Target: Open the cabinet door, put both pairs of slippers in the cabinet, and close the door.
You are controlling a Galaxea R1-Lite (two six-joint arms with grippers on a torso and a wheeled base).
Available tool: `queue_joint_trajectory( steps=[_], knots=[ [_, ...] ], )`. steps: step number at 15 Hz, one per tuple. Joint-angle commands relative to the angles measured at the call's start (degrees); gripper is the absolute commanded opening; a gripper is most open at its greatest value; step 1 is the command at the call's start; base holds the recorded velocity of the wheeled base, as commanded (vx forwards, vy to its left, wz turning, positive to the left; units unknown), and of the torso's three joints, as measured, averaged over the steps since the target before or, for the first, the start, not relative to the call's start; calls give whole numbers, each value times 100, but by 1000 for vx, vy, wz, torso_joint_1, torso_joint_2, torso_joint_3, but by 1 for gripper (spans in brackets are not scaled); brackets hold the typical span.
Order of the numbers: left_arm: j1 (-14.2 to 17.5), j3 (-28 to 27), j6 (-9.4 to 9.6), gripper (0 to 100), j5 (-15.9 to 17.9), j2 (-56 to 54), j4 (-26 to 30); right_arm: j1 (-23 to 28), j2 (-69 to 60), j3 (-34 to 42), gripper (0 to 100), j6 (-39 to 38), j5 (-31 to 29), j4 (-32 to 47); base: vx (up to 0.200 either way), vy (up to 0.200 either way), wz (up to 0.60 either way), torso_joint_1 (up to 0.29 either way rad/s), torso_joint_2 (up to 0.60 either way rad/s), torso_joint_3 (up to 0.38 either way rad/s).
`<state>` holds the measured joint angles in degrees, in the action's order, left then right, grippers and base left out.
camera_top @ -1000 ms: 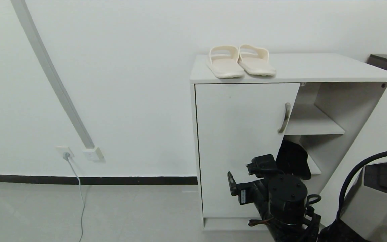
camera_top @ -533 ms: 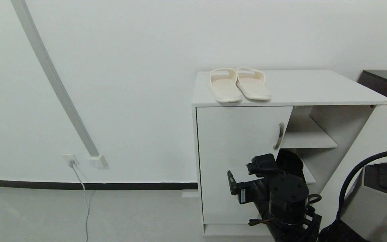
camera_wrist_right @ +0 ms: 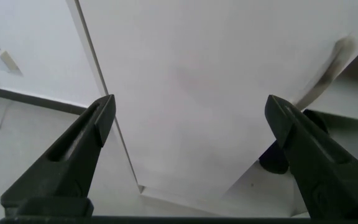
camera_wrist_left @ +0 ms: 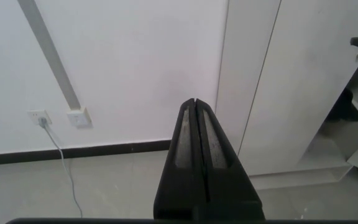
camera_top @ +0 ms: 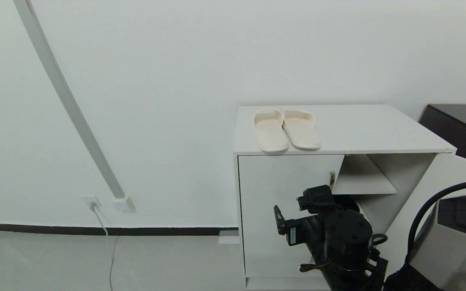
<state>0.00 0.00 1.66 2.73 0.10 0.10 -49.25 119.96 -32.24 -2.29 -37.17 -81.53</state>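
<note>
White wall [camera_top: 176,81] stood behind cabinet [camera_top: 378,133] | cream slippers [camera_top: 285,130] lay at top's front-left edge | right door [camera_top: 431,190] was open | left gripper [camera_wrist_left: 195,102] jaws were closed | right gripper [camera_wrist_right: 189,106] jaws were open, facing left door [camera_wrist_right: 197,74]

A plain indoor room, home-like in its fittings. A bare white wall [camera_top: 217,60] meets a pale floor [camera_top: 47,262] at a dark skirting strip [camera_top: 156,230]. Low on the left sit two wall sockets [camera_top: 91,201], one with a cable [camera_top: 109,250] plugged in, under a slanting cable duct [camera_top: 67,101]. On the right, a white cabinet [camera_top: 378,133] carries cream slippers [camera_top: 285,129] — dark furniture [camera_top: 455,125] stands at the far right.
</note>
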Motion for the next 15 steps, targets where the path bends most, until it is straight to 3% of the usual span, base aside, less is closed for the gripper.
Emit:
queue_joint_trajectory(
  steps=[1,9,15],
  knots=[
    [0,0,1,0,-1,-1,-1,-6,19,-1,100,1,-1,-3,0,0,0,203,-540,-315],
    [0,0,1,0,-1,-1,-1,-6,-7,78,100,9,-1,-21,0,0,0,251,-576,-330],
    [0,0,10,0,8,-1,-1,135,125,-19,100,396,166,-276,0,0,0,191,-409,-226]
  ],
)
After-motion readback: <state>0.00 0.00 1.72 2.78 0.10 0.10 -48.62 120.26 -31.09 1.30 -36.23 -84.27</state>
